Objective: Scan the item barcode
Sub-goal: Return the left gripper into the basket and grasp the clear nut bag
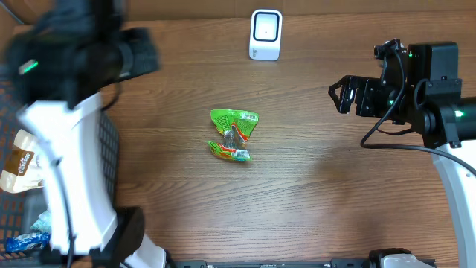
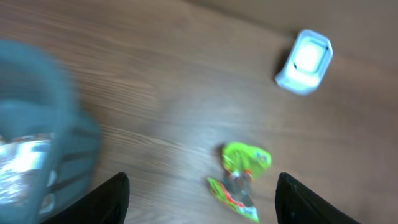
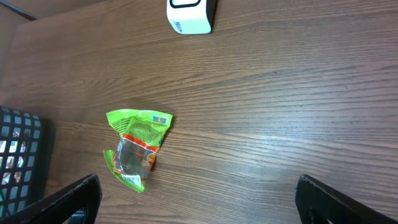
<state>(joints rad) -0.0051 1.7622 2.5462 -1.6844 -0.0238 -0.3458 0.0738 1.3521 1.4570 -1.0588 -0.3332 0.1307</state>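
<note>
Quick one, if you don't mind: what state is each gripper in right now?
Left gripper: open, holding nothing.
Right gripper: open, holding nothing.

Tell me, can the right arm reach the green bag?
Probably yes. The green bag lies in the open on the table, and nothing stands between it and the open right end effector.

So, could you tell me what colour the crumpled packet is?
The packet is bright green with orange; right wrist view shows it best.
</note>
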